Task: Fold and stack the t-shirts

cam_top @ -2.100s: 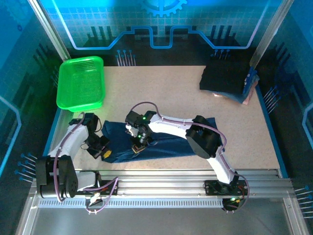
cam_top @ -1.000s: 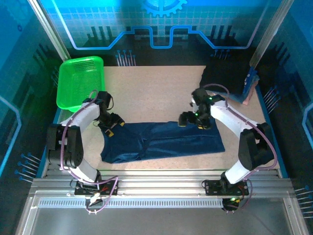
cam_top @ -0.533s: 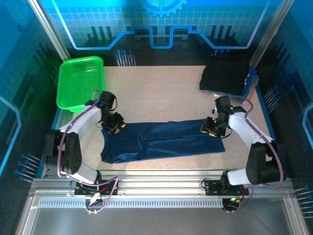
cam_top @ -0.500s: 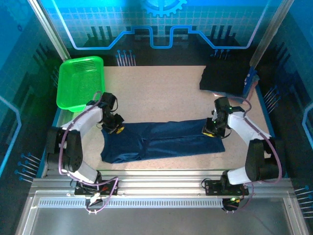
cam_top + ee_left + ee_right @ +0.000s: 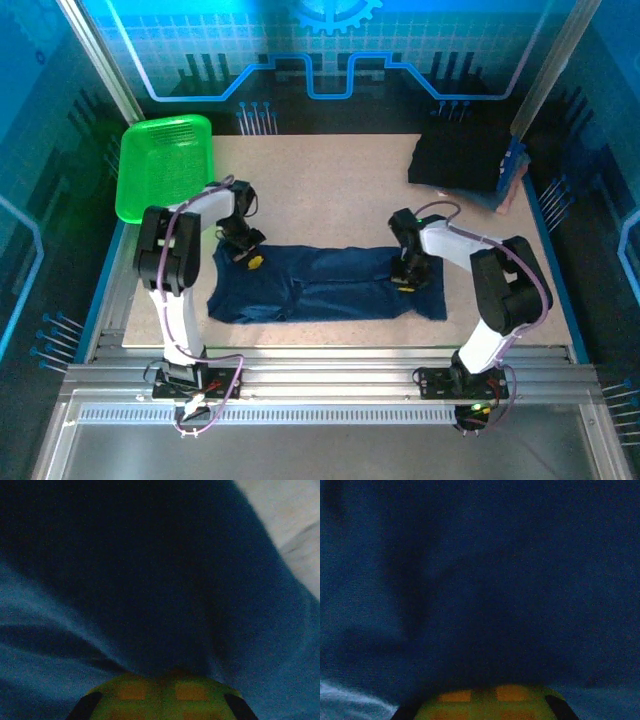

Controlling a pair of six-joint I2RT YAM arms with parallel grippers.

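A: Navy-blue cloth t-shirt (image 5: 320,285), laid out as a long, flattish band across the lower middle of the top view, on the speckled beige counter (image 5: 330,190). Looks rumpled, with a few lengthwise creases. No print visible from above.

B: Soft, light and limp by the look of it. Likely to sag and trail rather than hold any shape. Probably best taken at corners or hem edges, both ends together, and lifted evenly.

A: Left jaws pressed together at the band's upper-left corner. Creases in the left wrist view converging right at them, so apparently pinching the navy-blue cloth t-shirt. Right jaws closed as well, down on the fabric right of centre, short of the right-hand end. Cloth tight against them in the right wrist view, so probably nipping a thin layer there too.

B: Anything else around?

A: Pile of near-black folded shirts (image 5: 458,160) in the upper right of the frame, well apart from the band. Bright green plastic mesh basket (image 5: 165,170) at upper left, near the left arm.

B: Main worry: so thin a pinch slipping free, or only the top layer coming along. Worth watching the fold line for skew.
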